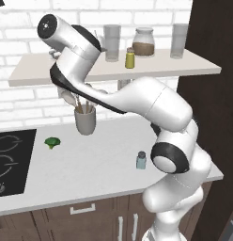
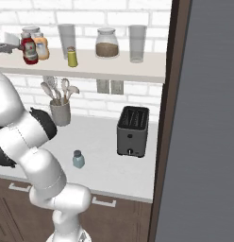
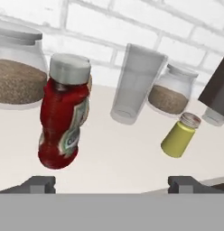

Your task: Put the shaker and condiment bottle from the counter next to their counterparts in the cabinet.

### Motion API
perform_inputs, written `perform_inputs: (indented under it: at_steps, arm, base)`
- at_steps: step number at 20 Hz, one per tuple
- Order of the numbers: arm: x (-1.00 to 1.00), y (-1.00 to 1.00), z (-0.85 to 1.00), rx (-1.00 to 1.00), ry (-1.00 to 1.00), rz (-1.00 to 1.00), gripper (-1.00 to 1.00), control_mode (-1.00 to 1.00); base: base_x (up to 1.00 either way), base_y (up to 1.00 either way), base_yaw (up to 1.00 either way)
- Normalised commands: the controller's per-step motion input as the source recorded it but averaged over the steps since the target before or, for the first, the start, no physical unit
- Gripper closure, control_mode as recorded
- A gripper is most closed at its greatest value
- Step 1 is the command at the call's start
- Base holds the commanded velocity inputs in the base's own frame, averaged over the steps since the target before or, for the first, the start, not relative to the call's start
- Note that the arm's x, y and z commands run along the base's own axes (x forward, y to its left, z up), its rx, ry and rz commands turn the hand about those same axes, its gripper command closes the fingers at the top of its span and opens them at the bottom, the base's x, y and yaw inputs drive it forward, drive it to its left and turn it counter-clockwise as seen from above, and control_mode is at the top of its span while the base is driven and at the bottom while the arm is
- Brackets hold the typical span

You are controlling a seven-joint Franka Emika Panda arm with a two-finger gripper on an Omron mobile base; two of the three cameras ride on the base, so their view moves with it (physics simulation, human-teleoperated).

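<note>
Condiment bottle [image 2: 29,50] stands upright on the cabinet [image 2: 137,71], far left end in the right base view, touching or just beside the orange bottle [image 2: 41,46]. In the hand view the red bottle [image 3: 64,113] sits just ahead of the gripper [image 3: 112,182], left of centre. Judgement: that half of the task looks done.

Jaws: spread wide, nothing between them. Both fingertips [image 3: 39,184] show at the bottom of the hand view, well apart, and the bottle lies beyond them, not in the gap.

Yellow-green shaker [image 2: 72,57] is on the same shelf, right of the two bottles, near a clear glass [image 2: 66,39] and a jar of brown contents [image 2: 107,43].

Shaker [image 2: 79,159] is on the desk [image 2: 104,160], upright, long axis vertical, near the front edge. In the left base view it stands [image 1: 141,160] just beside the arm's lower joint. Toaster [image 2: 132,131] is to its right, utensil holder [image 2: 60,111] farther back to its left; both well apart from it.

Key relation: the shaker lies well below the hand and to the right of it, back toward the robot's base. The hand is up at shelf height, at the left end. Judgement: next move calls for withdrawing clear of the red bottle, then a long drop down and right, with the jaws straddling the shaker's vertical body. Risk: nudging the red bottle on the way out.
</note>
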Motion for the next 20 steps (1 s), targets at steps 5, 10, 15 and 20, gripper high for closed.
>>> perform_inputs:
  at_steps: [5,10,15,20]
  arm:
    - [-0.93,-0.72,-0.3,-0.16,-0.01,-0.04,-1.0,-1.0]
    - [-0.86,-0.76,-0.43,-0.22,-0.04,-0.17,-1.0,-1.0]
    - [-0.51,-0.81,-0.5,-0.07,-0.21,-0.27,-1.0,-1.0]
    - [-0.38,-0.82,-0.51,0.09,-0.31,-0.26,-1.0,-1.0]
  base:
    - [0.0,0.0,0.0]
    - [0.0,0.0,0.0]
    - [0.0,0.0,0.0]
    - [0.0,0.0,0.0]
